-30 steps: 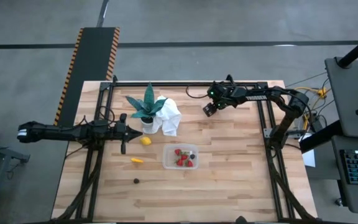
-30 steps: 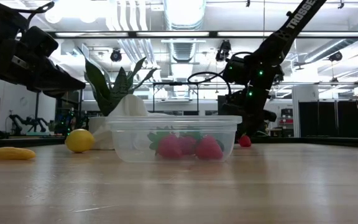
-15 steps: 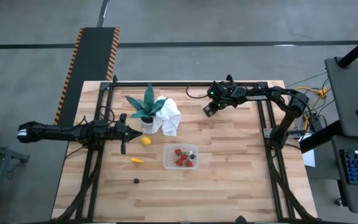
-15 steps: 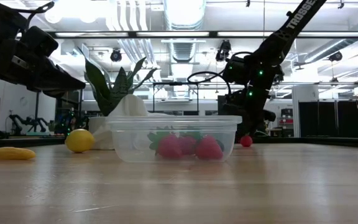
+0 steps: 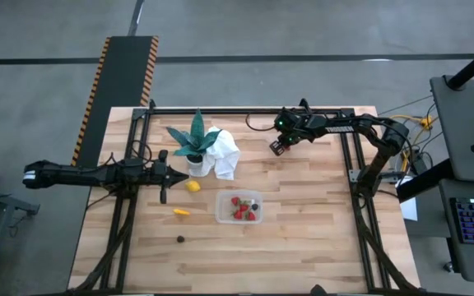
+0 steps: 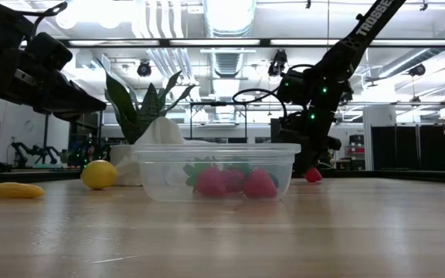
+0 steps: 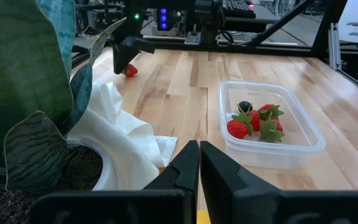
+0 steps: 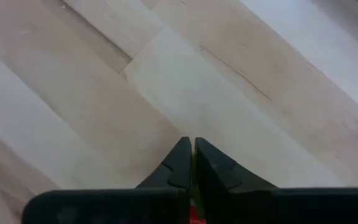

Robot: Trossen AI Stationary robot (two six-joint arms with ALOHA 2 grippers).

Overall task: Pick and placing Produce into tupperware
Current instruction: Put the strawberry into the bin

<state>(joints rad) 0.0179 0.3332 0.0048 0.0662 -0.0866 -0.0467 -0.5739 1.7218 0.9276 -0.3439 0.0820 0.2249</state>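
1. A red strawberry point(image 6: 313, 175) is lying at the far right part of the table point(image 5: 303, 238), right at the tip of the right gripper point(image 5: 279, 148); the left wrist view shows the berry just beside those dark fingers, and whether it is being pinched cannot be told.
2. The right gripper's fingers point(image 8: 180, 163) are pressing together, pointing down at the wood, with a sliver of red showing at their base in its own wrist view.
3. The clear container point(image 5: 239, 207) is sitting near the table's middle, holding several strawberries point(image 7: 253, 120) and one small dark berry point(image 7: 245, 106).
4. A lemon point(image 5: 192, 186) and a yellow-orange piece point(image 5: 181, 212) are lying left of the container; a tiny dark berry point(image 5: 180, 239) is resting nearer the front edge.
5. The left gripper point(image 7: 194, 177) is hanging closed beside the potted plant point(image 5: 194, 141) and white cloth point(image 5: 225, 156).
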